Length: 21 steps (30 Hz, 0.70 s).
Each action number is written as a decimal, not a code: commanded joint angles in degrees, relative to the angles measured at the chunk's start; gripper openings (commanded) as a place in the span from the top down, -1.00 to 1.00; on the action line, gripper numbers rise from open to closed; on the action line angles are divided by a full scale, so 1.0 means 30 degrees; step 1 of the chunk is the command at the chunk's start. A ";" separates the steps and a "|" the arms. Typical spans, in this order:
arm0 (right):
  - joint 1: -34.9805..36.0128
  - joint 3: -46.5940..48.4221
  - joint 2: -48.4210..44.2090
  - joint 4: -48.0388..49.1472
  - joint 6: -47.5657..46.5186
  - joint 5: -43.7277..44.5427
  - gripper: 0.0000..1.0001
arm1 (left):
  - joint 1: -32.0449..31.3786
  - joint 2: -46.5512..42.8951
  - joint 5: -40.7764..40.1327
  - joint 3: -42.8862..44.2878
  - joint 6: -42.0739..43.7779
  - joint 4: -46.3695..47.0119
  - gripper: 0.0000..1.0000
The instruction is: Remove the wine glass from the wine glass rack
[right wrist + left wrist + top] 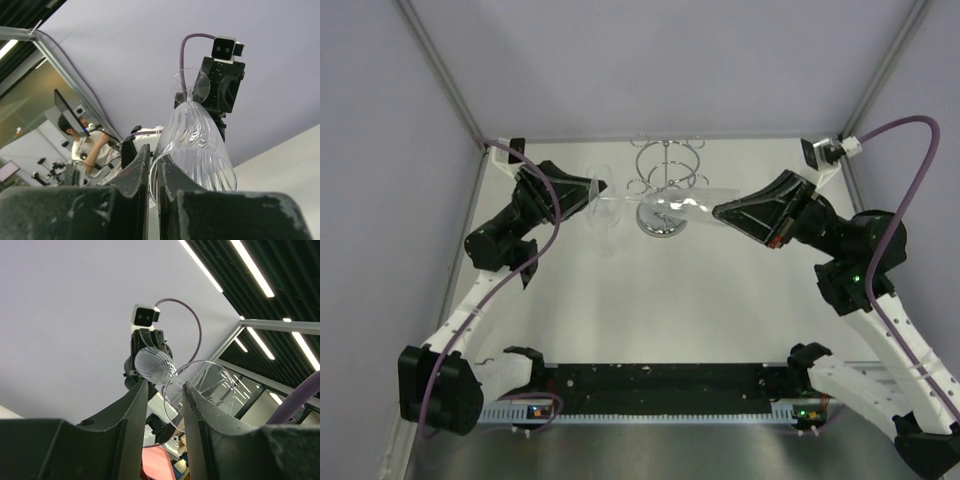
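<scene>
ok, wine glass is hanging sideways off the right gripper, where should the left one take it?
Probably the stem, jaws across it, from the foot end. The wine glass lies roughly level, foot toward the left gripper; the right gripper pinches the bowl by its rim, and foot and bowl would stop slipping.

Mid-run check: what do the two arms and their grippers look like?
The left arm and right arm have white lower links and black upper joints. The left gripper and right gripper are black, tapering wedges. A purple cable loops to each wrist; a white camera box sits on the left wrist. A red light glows on the right arm.
</scene>
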 commanded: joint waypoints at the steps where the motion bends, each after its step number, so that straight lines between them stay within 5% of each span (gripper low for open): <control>1: 0.0252 0.1995 -0.0505 -0.5060 -0.4098 0.1066 1.00 | -0.0217 0.0429 0.1540 -0.0128 0.1196 0.3204 0.20; 9: 0.0252 0.5099 -0.0887 -1.3505 -0.9876 0.5050 1.00 | -0.0217 0.0457 0.2097 -0.0275 0.5034 -0.1016 0.10; 21: 0.0252 0.8471 -0.0217 -2.0892 -1.5503 1.2899 1.00 | -0.0217 0.2040 0.2565 0.0369 0.8313 -0.5522 -0.12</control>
